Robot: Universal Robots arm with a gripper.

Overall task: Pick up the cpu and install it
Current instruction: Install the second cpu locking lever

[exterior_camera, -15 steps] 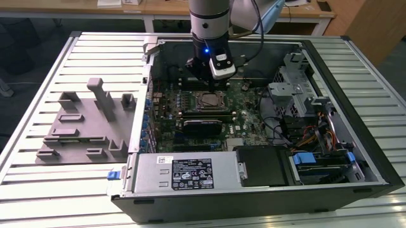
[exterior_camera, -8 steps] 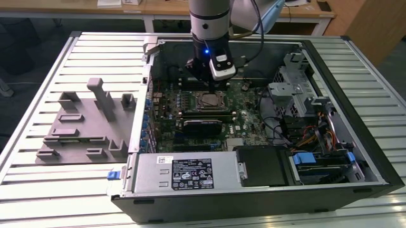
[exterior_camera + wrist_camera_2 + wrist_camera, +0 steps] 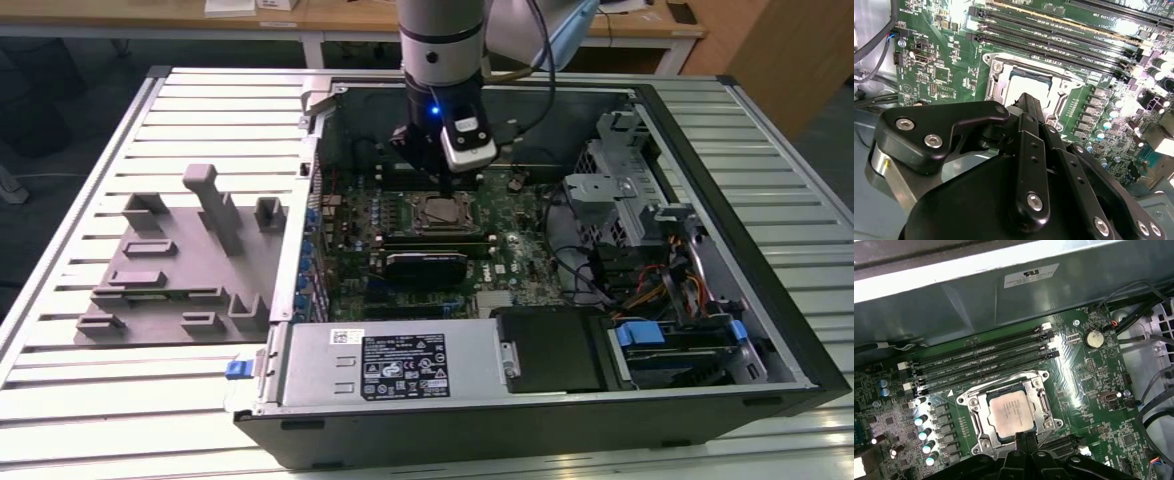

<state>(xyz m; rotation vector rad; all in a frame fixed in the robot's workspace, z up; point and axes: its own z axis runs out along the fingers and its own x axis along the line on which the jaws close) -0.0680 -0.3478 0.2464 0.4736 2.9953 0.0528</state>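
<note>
Hidden: my black gripper (image 3: 1023, 436) covers one edge of the small flat square cpu with its silvery-grey metal top (image 3: 1011, 411) in the first wrist view; in the second wrist view my own black linkage blocks only the near edge of the chip, leaving most of its pale top in view.
Cut off: my fingertips meet the cpu edge behind my own body, so I cannot see whether they touch the chip.
Hard to make out: in the exterior view the cpu (image 3: 441, 208) is a small pale patch under my gripper (image 3: 446, 192).
Grip: my fingers are pressed together.
Cpu place: it lies flat inside the square dark metal-framed socket (image 3: 970, 401) on the green motherboard (image 3: 1089, 385), within the open black computer case (image 3: 534, 420).
Cpu heading: being square it has no long axis; its sides run parallel to the socket frame and to the black memory slots (image 3: 984, 362) just beside the socket.
Print: faint marking on the cpu top, too small for me to read.
Elsewhere: a grey plastic tray with upright posts (image 3: 167, 275) sits on the ribbed metal table (image 3: 80, 390), to the exterior view's left of the case.
</note>
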